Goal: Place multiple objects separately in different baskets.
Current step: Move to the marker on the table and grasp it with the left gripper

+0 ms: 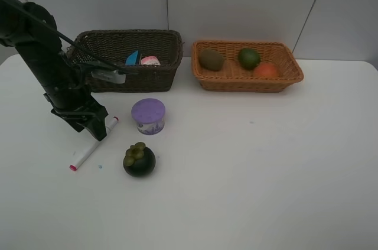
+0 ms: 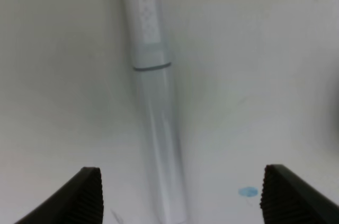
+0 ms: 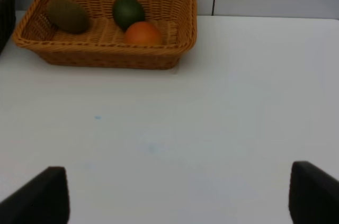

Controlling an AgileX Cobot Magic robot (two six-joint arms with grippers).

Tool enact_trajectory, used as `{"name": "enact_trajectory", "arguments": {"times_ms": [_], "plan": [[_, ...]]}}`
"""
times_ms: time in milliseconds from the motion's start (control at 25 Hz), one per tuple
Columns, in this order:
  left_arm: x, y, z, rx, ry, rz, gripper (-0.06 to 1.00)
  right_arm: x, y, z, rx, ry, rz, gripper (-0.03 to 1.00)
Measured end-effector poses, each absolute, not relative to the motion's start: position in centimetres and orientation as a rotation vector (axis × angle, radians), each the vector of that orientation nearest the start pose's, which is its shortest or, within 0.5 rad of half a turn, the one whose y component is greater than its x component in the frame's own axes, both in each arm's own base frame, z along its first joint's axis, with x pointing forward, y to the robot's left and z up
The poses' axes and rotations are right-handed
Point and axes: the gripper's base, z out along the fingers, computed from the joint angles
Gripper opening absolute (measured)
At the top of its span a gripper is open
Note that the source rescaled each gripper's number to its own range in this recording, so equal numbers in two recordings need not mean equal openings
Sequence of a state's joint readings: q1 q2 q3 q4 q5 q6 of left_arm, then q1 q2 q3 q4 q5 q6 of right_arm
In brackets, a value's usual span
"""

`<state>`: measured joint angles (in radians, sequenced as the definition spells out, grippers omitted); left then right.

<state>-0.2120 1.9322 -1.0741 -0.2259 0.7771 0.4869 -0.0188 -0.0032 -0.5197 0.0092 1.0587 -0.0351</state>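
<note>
A white marker [image 1: 93,145] with a red cap lies on the table, and my left gripper [image 1: 98,131] is down over its upper end. In the left wrist view the marker [image 2: 153,102] runs between the two black fingertips [image 2: 82,197], which stand well apart from it; the left gripper [image 2: 180,198] is open. A purple-lidded tub [image 1: 147,115] and a dark mangosteen [image 1: 139,161] sit just to the right. The dark basket [image 1: 171,55] holds a blue block [image 1: 132,58] and a pink bottle [image 1: 150,60]. The light basket [image 1: 247,83] holds a kiwi [image 1: 211,59], a lime [image 1: 249,58] and an orange fruit [image 1: 266,70]. My right gripper [image 3: 180,197] is open and empty.
A grey wall stands behind the two baskets. In the right wrist view the light basket [image 3: 106,54] lies ahead with bare white table between it and the gripper. A small blue speck [image 2: 248,191] marks the table beside the marker.
</note>
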Motion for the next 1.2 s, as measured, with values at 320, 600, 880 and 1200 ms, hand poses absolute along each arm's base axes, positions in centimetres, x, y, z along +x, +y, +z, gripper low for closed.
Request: {"name": "enact_trajectory", "arguments": {"times_ms": [320, 600, 880, 1200], "plan": [[32.4, -8.4, 11.2, 0.837, 3.017, -0.236, 0.77, -0.8, 0.1, 28.3, -0.017, 2.019, -0.023, 1.0], [32.3, -8.3, 10.1, 0.837, 3.049, -0.238, 0.77, -0.8, 0.1, 28.3, -0.017, 2.019, -0.025, 1.0], [32.3, -8.2, 10.1, 0.831, 3.057, -0.209, 0.77, -0.8, 0.1, 28.3, -0.017, 2.019, -0.025, 1.0], [32.2, -8.4, 10.0, 0.835, 3.071, -0.157, 0.77, -0.8, 0.1, 28.3, -0.017, 2.019, -0.025, 1.0]]}}
